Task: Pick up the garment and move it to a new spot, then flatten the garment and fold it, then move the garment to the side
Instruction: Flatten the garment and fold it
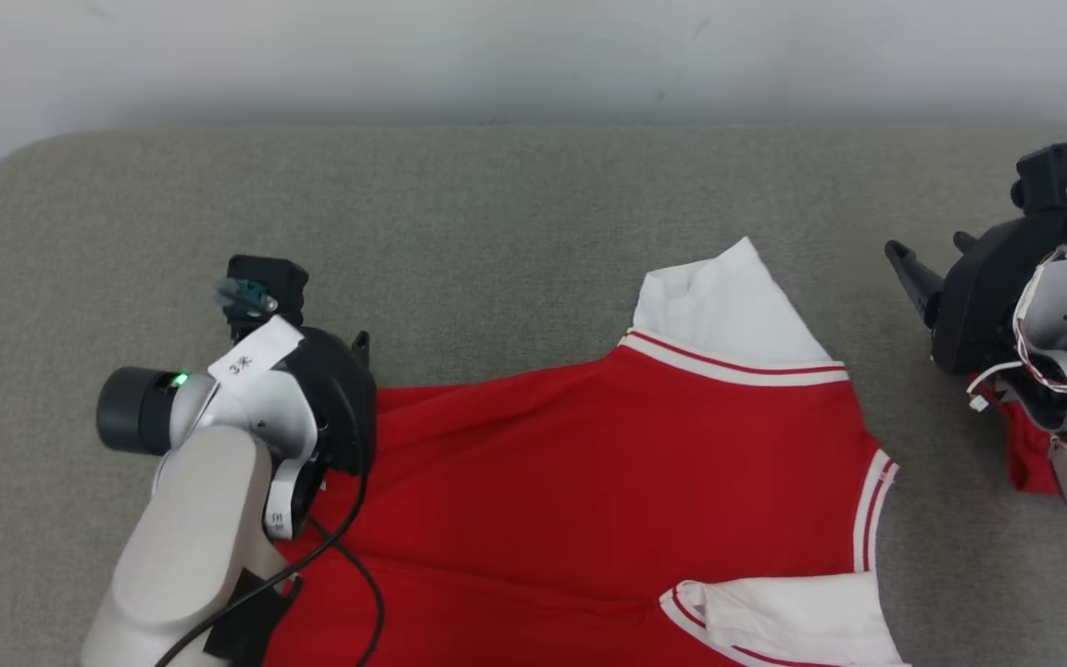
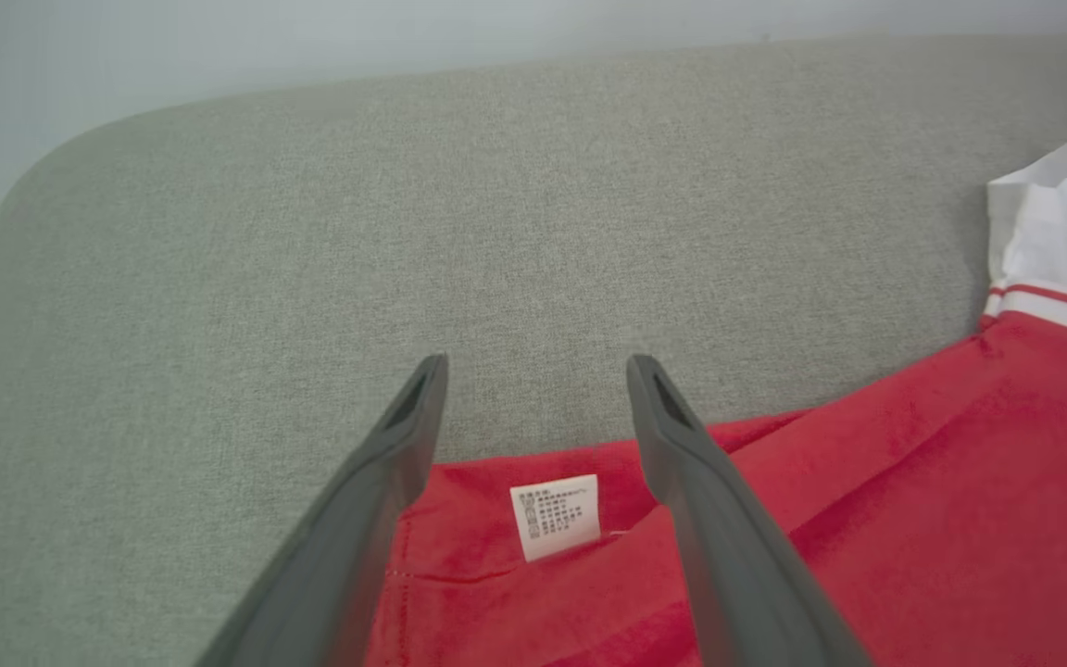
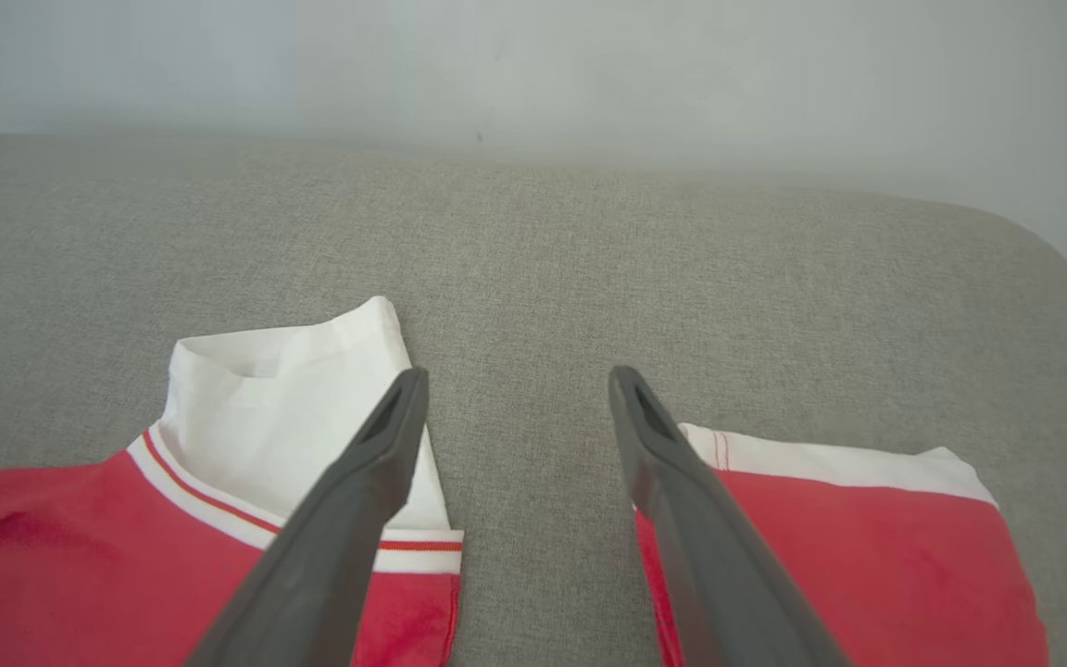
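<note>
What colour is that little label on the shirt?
The label is white with small dark print, against the red shirt. The left wrist view shows it best.

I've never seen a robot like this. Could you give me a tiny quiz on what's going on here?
1. True or false: the left gripper and the right gripper both stand open, holding nothing.
2. The white label on the garment shows between which gripper's fingers? A left, B right.
3. Fill in: the garment's body is mostly ____.
Key: 1 true; 2 A; 3 red.
</note>
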You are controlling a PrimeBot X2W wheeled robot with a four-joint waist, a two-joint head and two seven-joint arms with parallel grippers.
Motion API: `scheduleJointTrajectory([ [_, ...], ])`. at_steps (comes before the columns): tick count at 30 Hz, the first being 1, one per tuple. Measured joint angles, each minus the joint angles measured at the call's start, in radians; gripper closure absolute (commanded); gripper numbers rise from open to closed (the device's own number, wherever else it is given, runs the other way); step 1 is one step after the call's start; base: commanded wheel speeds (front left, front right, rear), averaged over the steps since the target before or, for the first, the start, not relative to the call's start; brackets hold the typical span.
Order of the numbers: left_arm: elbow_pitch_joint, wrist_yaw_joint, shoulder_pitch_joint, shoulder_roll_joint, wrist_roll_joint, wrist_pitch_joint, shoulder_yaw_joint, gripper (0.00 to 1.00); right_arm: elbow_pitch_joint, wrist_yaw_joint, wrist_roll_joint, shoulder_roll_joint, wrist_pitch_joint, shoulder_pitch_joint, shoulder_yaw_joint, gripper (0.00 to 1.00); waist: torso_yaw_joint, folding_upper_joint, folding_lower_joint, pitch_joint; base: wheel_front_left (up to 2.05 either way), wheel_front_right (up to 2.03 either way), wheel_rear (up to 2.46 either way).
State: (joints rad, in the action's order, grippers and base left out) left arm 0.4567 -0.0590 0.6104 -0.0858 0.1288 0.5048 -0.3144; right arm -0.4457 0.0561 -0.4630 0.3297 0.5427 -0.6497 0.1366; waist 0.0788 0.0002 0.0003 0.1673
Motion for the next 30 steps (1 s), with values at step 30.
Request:
scheduleJointTrajectory([
  [30, 0.155, -0.02, 0.113, 0.054, 0.074, 0.04, -0.044, 0.0, -0.263, 0.058, 0.025, 0.017, 0.026, -0.187, 0.089, 0.0, 0.196, -0.0002, -0.0003, 0.162, 0.0, 0.0, 0.0],
])
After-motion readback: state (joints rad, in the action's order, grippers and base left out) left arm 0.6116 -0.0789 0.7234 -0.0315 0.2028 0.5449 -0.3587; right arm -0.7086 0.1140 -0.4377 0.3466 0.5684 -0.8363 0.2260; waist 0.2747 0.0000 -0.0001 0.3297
